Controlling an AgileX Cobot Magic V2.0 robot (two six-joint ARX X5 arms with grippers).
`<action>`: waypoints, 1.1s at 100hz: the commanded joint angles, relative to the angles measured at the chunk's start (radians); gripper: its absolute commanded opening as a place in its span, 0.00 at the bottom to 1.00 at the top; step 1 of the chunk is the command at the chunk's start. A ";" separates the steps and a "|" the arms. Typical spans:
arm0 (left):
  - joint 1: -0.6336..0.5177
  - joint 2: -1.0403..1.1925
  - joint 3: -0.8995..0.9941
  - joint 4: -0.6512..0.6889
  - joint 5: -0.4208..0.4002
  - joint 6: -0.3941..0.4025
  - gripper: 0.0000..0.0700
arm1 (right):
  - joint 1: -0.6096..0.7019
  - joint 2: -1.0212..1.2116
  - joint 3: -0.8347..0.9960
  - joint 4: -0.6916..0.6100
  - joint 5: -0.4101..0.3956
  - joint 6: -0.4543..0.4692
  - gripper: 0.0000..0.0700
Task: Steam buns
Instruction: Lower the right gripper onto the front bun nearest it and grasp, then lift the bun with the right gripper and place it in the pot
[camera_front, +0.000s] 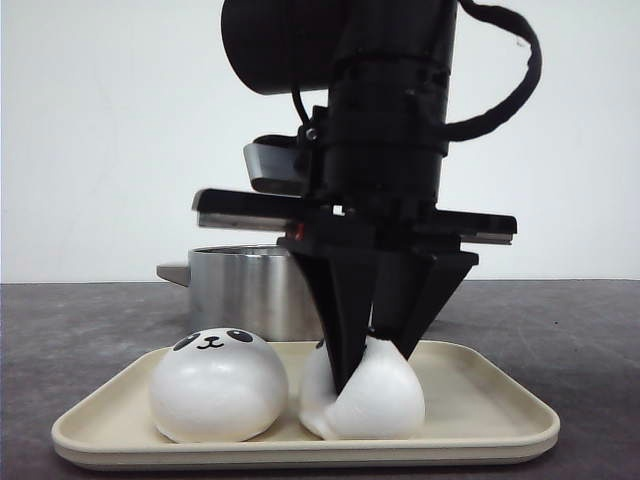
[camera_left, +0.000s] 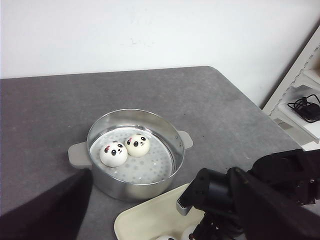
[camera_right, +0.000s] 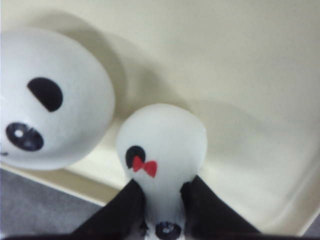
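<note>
My right gripper (camera_front: 370, 368) is shut on a white panda bun (camera_front: 385, 405) with a red bow, and its black fingers squeeze the bun inward on the cream tray (camera_front: 500, 415). The right wrist view shows the same pinch (camera_right: 164, 186) on that bun (camera_right: 165, 135). A second bun (camera_front: 218, 385) lies just left of it on the tray, untouched. Two more buns (camera_left: 113, 153) (camera_left: 137, 144) lie in the steel steamer pot (camera_left: 177, 145) behind the tray. Of my left gripper, held high above the table, the two dark fingers show wide apart, one at each side, so it is open and empty.
The steamer pot (camera_front: 245, 290) stands right behind the tray, with flat handles on both sides. The right arm (camera_left: 250, 200) hangs over the tray's near end. A white shelf with cables (camera_left: 305, 100) stands beyond the grey table's right edge.
</note>
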 joint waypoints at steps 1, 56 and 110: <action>-0.007 0.005 0.017 0.009 -0.003 0.013 0.73 | 0.016 -0.049 0.028 0.011 0.016 -0.019 0.03; -0.006 0.008 0.017 0.119 -0.003 0.013 0.73 | -0.193 -0.142 0.494 0.120 0.207 -0.346 0.02; -0.006 0.013 0.017 0.113 -0.036 0.013 0.73 | -0.385 0.224 0.494 0.137 -0.026 -0.408 0.02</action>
